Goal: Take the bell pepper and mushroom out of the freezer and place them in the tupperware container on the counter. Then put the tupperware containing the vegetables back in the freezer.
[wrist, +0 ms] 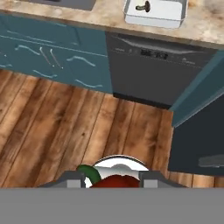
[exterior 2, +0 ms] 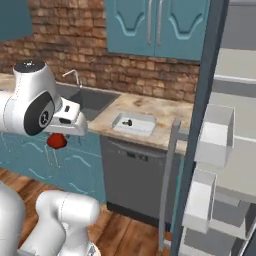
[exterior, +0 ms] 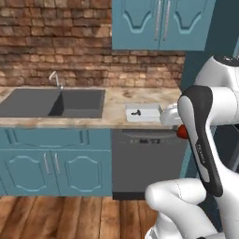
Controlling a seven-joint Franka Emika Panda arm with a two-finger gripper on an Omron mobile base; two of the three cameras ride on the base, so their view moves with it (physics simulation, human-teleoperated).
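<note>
My gripper point(wrist: 113, 178) is shut on the red bell pepper point(wrist: 117, 181), whose green stem shows on the left. The pepper point(exterior: 182, 132) hangs below the counter's edge, in front of the dishwasher, a little right of the tupperware container point(exterior: 145, 119). From the other side the pepper point(exterior 2: 56, 141) hangs under the hand, left of and below the container point(exterior 2: 139, 131). The mushroom point(exterior: 136, 112) point(exterior 2: 127, 122) point(wrist: 143, 6) lies inside the container point(wrist: 153, 19) on the counter point(exterior: 116, 100). The freezer point(exterior 2: 235, 125) stands open at the right.
The freezer door point(exterior 2: 200, 125) with its white bins point(exterior 2: 215, 135) and bar handle point(exterior 2: 167, 185) swings out beside the dishwasher point(exterior: 147, 163). A dark sink point(exterior: 56, 103) with a faucet lies left of the container. Wood floor point(wrist: 57, 127) stretches below the hand.
</note>
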